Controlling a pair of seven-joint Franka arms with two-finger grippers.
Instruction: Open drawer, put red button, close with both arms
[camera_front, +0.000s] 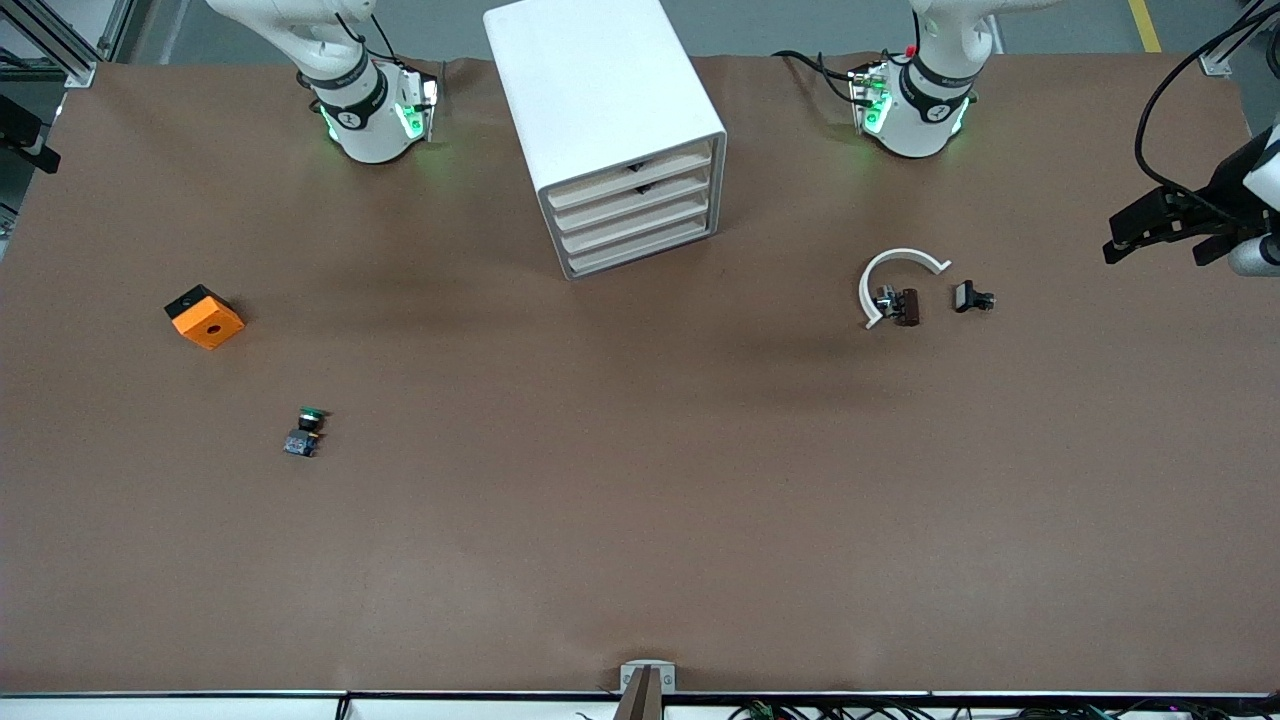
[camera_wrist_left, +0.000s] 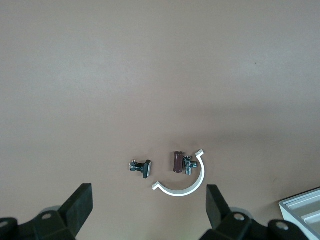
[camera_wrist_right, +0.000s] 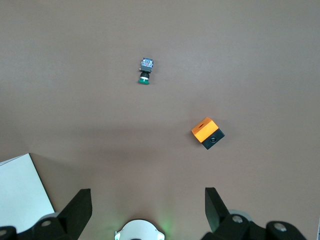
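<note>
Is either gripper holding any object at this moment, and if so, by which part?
Nothing is held. The left gripper has its jaws open with only the table between them, and the right gripper is open as well, over bare table.

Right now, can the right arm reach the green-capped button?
Probably yes. The green-capped button lies alone on the table, apart from the orange block, and nothing stands over it. The right gripper hangs open above that end; the left gripper, also open, is over the white clip.
</note>
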